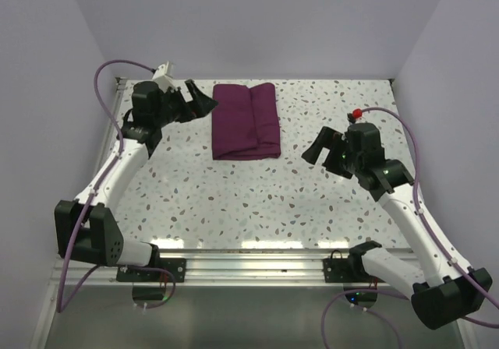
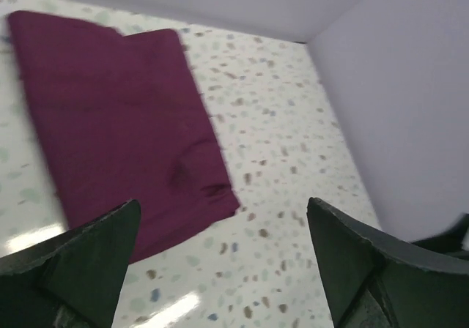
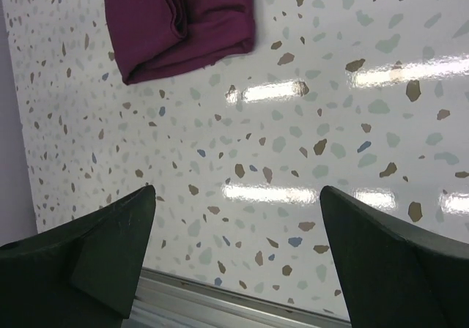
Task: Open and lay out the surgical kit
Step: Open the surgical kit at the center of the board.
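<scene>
Cloth folded shut, both grippers spread beside it

The cloth (image 1: 245,121) lies as a flat, closed rectangle on the table (image 1: 234,201), toward the far side, with a lengthwise fold line running down it. We see no tray or instruments. We judge they are wrapped inside, so the step in hand is the first unfolding.

Our left gripper (image 1: 204,102) hovers just beside the cloth's far-left corner, its fingers spread wide and holding nothing. Our right gripper (image 1: 316,148) sits well to the right of the cloth, level with its near edge. It is also spread and empty, and its wrist view shows the cloth's near corner, where the layers stack.

To do this well, we should pinch only the top layer at a free edge or corner, not the whole stack. The left wrist view is too blurred to show which edge is loose, so the lengthwise fold line is our best guide. We should lift the flap low and carry it outward, away from the cloth's centre. That should keep whatever is inside from sliding or tipping out. The other gripper can press the opposite side of the cloth so the bundle does not drag across the smooth table.
</scene>
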